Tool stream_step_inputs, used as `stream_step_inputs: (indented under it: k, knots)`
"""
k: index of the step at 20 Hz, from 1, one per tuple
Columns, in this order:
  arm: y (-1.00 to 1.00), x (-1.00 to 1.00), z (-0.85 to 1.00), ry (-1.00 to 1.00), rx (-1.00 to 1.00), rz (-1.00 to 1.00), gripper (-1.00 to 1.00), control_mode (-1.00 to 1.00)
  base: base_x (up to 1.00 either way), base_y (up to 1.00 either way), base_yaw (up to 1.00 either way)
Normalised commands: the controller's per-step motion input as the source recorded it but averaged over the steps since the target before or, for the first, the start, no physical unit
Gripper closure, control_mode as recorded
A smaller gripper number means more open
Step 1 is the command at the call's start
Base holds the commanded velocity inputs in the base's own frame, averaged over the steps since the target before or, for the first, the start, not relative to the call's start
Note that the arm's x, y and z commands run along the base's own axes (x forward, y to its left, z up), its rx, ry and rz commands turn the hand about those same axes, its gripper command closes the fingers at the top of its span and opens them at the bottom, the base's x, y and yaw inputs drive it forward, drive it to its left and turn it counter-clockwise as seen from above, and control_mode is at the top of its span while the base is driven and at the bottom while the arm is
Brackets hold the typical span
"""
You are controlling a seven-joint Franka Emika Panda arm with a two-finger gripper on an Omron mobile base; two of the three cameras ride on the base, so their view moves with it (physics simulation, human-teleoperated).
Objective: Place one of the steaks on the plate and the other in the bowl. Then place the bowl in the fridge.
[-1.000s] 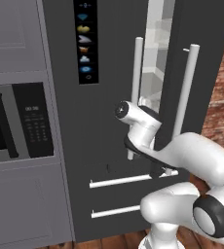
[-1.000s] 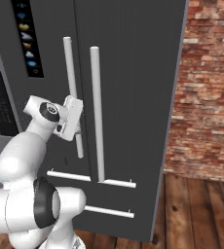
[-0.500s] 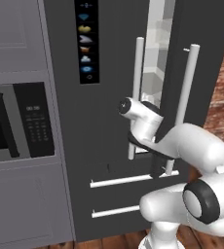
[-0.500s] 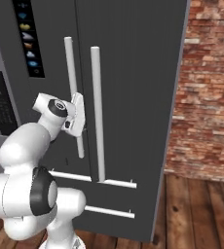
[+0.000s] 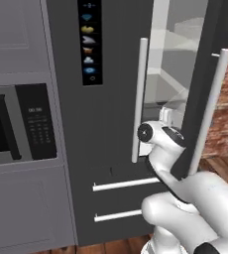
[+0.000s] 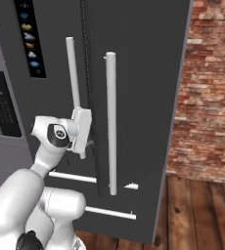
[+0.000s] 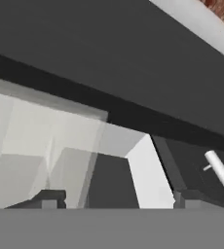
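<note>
The dark-grey fridge (image 5: 111, 99) fills the scene, its right door (image 5: 220, 44) swung partly out so the white interior (image 5: 173, 64) with clear shelves shows through the gap. My gripper (image 6: 90, 144) sits low at that gap, between the two long silver handles (image 5: 140, 99) (image 5: 210, 109). In the hand view the gripper (image 7: 117, 198) is open, its fingertips (image 7: 48, 198) wide apart with nothing gripped, looking into the white interior past the dark door edge (image 7: 109, 58).
A built-in black microwave (image 5: 17, 124) sits to the left of the fridge. Two drawer handles (image 5: 126, 184) run below my hand. A brick wall (image 6: 207, 97) and a wooden floor (image 6: 197, 205) lie to the right.
The fridge's right door has swung further out, widening the gap onto the white interior. My hand has moved slightly down and in toward that gap.
</note>
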Motion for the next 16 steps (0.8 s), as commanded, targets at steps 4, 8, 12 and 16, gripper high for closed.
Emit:
stream_step_inputs:
  k: [4, 8, 12, 16]
  knots:
    - [-1.00, -0.76, 0.83, 0.00, 0.01, -0.11, -1.00, -1.00, 0.00, 0.00, 0.00]
    - [-1.00, -0.64, 0.97, -0.01, 0.04, -0.05, -1.00, -1.00, 0.00, 0.00, 0.00]
    - [-1.00, -0.96, 0.84, -0.06, 0.07, -0.01, -1.00, -1.00, 0.00, 0.00, 0.00]
    - [-1.00, -0.79, 0.81, -0.03, 0.06, 0.00, -1.00, -1.00, 0.00, 0.00, 0.00]
